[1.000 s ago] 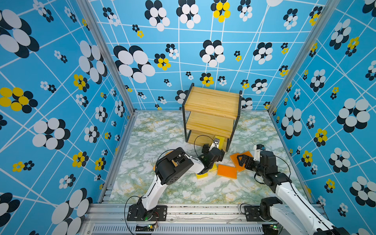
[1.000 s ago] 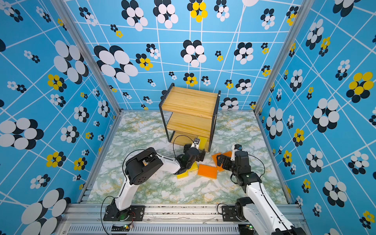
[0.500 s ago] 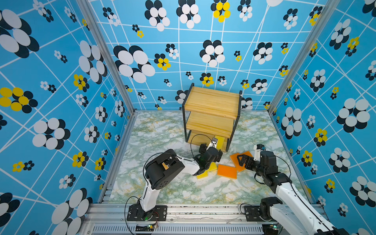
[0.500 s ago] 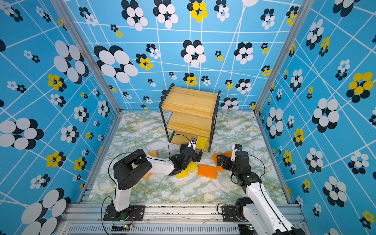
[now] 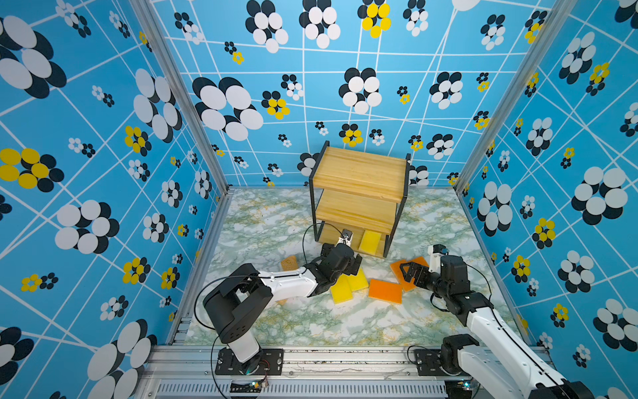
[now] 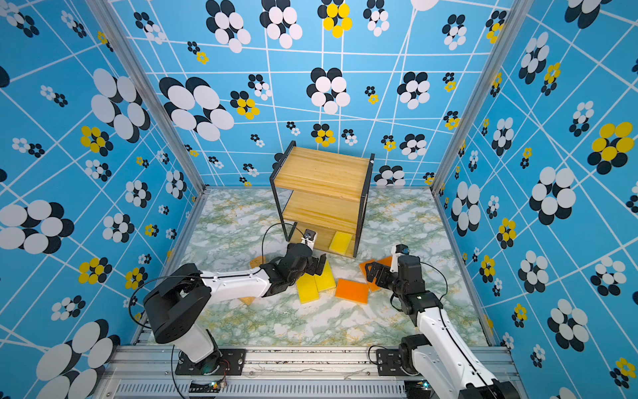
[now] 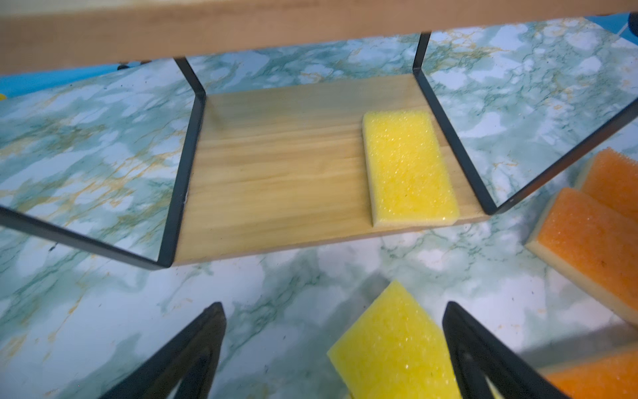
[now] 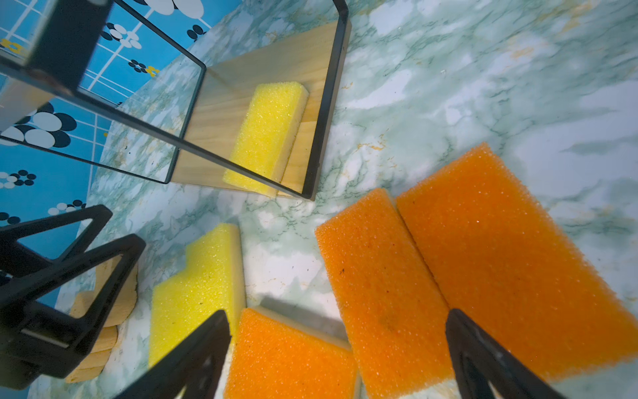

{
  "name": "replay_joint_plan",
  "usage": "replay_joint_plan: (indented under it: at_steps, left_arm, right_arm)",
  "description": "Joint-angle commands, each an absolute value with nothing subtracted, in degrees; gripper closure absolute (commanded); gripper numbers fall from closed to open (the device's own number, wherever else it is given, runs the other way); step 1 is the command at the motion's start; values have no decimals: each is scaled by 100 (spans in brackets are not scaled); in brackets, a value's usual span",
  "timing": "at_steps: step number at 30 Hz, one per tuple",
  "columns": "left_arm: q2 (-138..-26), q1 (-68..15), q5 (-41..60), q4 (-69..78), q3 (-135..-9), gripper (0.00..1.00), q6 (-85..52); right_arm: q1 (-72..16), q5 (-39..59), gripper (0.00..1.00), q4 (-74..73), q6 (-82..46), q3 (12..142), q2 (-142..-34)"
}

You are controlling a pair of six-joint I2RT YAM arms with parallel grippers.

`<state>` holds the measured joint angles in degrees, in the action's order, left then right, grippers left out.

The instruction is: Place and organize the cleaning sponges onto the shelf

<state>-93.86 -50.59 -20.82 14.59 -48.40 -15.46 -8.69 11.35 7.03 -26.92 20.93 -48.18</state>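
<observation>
Tan sponge (image 5: 289,263) lies on the desk (image 5: 310,328) at my far left, and a second tan sponge (image 6: 247,300) peeks from under the left arm.

At their 3 o'clock my left pincer (image 7: 332,308) hangs low with its jaws spread wide, gripping nothing. It faces the shelf (image 5: 359,172) at its 12 o'clock. A corner of the rear yellow sponge (image 5: 358,279) shows between its fingers in the wrist view. The front yellow sponge (image 5: 341,290) lies touching the rear one on the desk.

On the shelf's bottom board, at the 3 o'clock end just beside the frame, sits the shelved yellow sponge (image 5: 370,240).

A lone orange sponge (image 5: 385,291) lies near the yellow two, at their 3 o'clock. Further right, the inner orange sponge (image 8: 379,276) and outer orange sponge (image 8: 518,259) lie edge to edge. My right pincer (image 8: 336,312) hovers above them, open and empty.
</observation>
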Motion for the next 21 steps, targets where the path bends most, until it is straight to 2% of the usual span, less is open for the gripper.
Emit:
replay_joint_plan:
  at_steps: [1, 5, 11, 21]
  left_arm:
    - [-8880, -5083, -1719, 348, -4650, 1, -2012]
    - [-8177, -5135, -1551, -85, -4123, 1, -2586]
    - [-7136, -5397, -1593, -379, -3318, 1, -2761]
    - [-7064, -6018, -1869, -628, -3048, 0, -3382]
  right_arm:
    - [-952, 1464, 1, 526, -2836, 2216, -4863]
    - [-1331, 1578, 1, 246, -2866, 2254, -4938]
    - [-1970, 1198, 1, -47, -2892, 2424, -5315]
    - [-2440, 1169, 1, -201, -2736, 2768, -5913]
